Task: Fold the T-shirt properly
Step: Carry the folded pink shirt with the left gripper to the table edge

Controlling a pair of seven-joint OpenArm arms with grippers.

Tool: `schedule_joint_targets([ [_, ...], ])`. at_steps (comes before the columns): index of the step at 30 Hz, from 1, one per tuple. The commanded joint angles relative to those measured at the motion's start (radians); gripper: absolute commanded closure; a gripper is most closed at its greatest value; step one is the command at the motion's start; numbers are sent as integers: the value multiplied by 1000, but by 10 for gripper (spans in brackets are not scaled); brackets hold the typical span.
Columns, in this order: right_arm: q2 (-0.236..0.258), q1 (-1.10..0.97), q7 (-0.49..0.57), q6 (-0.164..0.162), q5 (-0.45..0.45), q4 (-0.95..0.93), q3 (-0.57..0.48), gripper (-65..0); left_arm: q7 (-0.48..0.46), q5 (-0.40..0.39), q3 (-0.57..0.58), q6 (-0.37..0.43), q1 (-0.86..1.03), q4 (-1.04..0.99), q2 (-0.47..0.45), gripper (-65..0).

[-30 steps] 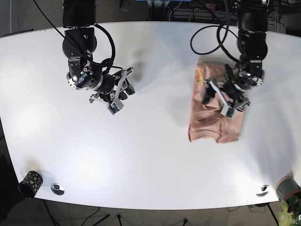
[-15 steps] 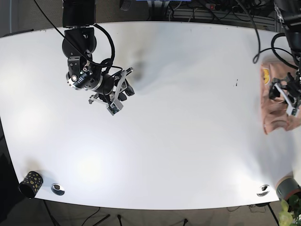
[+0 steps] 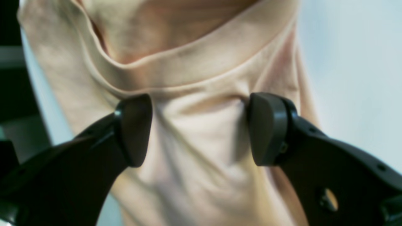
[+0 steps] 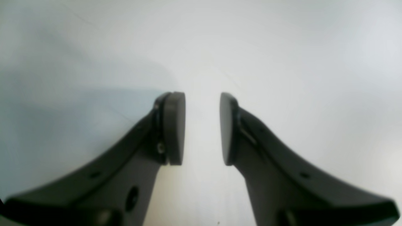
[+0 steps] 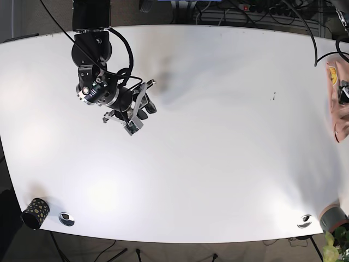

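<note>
T-shirt (image 5: 338, 103) sits at the far right edge of the white table (image 5: 218, 164) in the base view, peach colour, mostly cut off by the frame, only a narrow strip showing. Left gripper (image 3: 201, 130) is barely visible in the base view, at the frame edge on the shirt; the left wrist view shows it right over the cloth, jaws spread wide apart, one dark pad (image 3: 135, 128) on each side of a raised wrinkle just below the collar band (image 3: 188, 67). Pads seem to press on the fabric but nothing is pinched between them, so it reads as released. Shirt is bunched, folds running down between the pads, table visible to its right in that view. Right gripper (image 5: 137, 109) hangs over bare table in the upper left of the base view, well apart from the shirt. Right wrist view: its pads (image 4: 174, 127) parallel with a narrow gap, table surface showing through, holding nothing. Dark dotted cup (image 5: 35, 212) at the bottom left corner of the table, small metal disc (image 5: 66, 219) just beside it, another disc (image 5: 305, 220) near the bottom right corner.
</note>
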Motion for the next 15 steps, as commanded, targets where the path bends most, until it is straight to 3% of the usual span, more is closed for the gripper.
schedule_joint_targets([
  [1, 5, 19, 20, -2, 13, 20, 3, -173, -15, -8, -42, 11, -18, 61, -29, -446],
  [7, 30, 25, 40, -4, 13, 20, 3, -173, -16, 1, -68, 35, -18, 197, 48, -444],
  [12, 48, 23, 148, -8, -11, 15, 3, -173, -22, 1, -66, 118, -18, 286, 138, -447],
  [15, 45, 19, 224, -53, -119, 15, 3, -173, -25, 1, -63, 161, -18, 335, 192, -447],
])
